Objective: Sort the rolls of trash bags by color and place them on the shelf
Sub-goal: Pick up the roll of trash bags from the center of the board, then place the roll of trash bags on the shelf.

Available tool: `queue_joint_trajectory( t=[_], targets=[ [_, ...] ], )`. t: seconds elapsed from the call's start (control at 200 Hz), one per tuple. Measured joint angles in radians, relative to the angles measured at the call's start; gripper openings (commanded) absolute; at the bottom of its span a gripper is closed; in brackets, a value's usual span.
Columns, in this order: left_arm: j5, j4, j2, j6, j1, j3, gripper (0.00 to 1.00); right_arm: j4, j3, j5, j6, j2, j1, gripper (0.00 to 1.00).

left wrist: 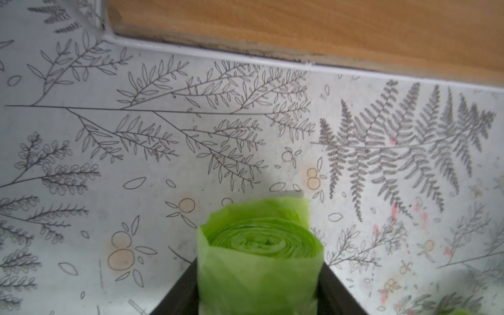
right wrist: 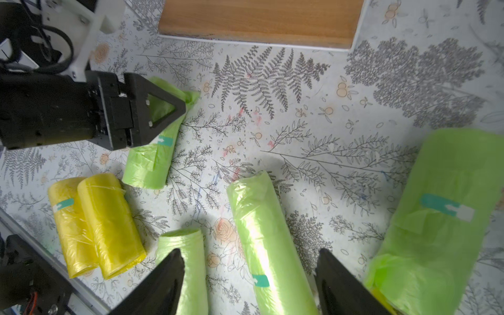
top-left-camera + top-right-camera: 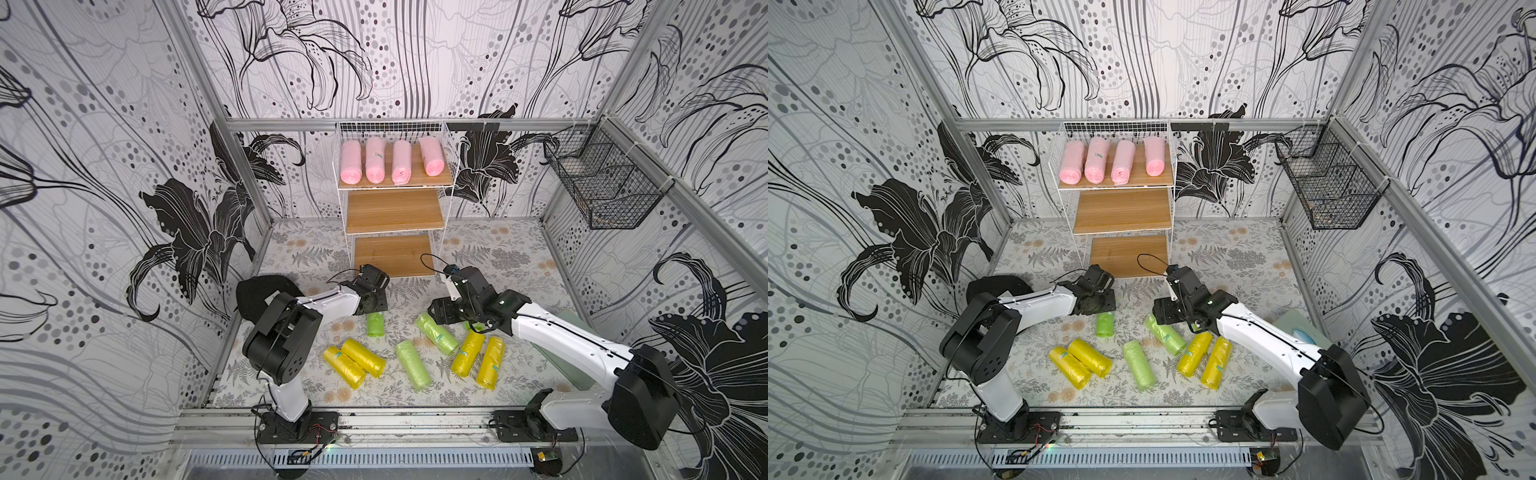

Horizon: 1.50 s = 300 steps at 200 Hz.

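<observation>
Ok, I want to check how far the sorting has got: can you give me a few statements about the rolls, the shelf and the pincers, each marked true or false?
1. Four pink rolls lie on the top board of the shelf. True.
2. The middle board holds the yellow rolls. False: that board is bare, and all four yellow rolls lie on the table.
3. The left pincer has a green roll between its jaws. True.
4. The right pincer grips a yellow roll. False: its jaws stand open and hold nothing.
</observation>
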Motion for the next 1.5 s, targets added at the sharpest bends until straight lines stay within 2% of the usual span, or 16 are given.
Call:
queue_joint_trajectory(
  t=[0.11,0.2,0.421,0.691,0.921,1.091,1.502],
  targets=[
    [0.001,0.080,-0.024,-0.040,0.010,-0.039,0.40,0.045,-0.017,-0.032,0.024,0.017,0.000,0.79],
    [0.029,0.162,-0.102,-0.115,0.035,-0.126,0.34,0.099,-0.032,-0.072,0.061,0.028,0.000,0.79],
    [0.103,0.422,-0.385,-0.444,0.084,-0.360,0.32,0.341,-0.071,-0.196,0.206,0.042,0.010,0.84],
    [0.105,0.673,-0.576,-0.755,0.066,-0.426,0.31,0.553,-0.103,-0.228,0.368,0.036,0.045,0.88],
    [0.032,0.750,-0.637,-0.826,0.023,-0.425,0.30,0.706,-0.103,-0.243,0.456,0.026,0.071,0.87],
    [-0.014,0.790,-0.641,-0.849,0.013,-0.426,0.30,0.784,-0.103,-0.242,0.472,0.024,0.087,0.86],
    [-0.034,0.887,-0.615,-0.913,-0.013,-0.441,0.28,0.923,-0.098,-0.243,0.486,0.035,0.110,0.86]
  ],
)
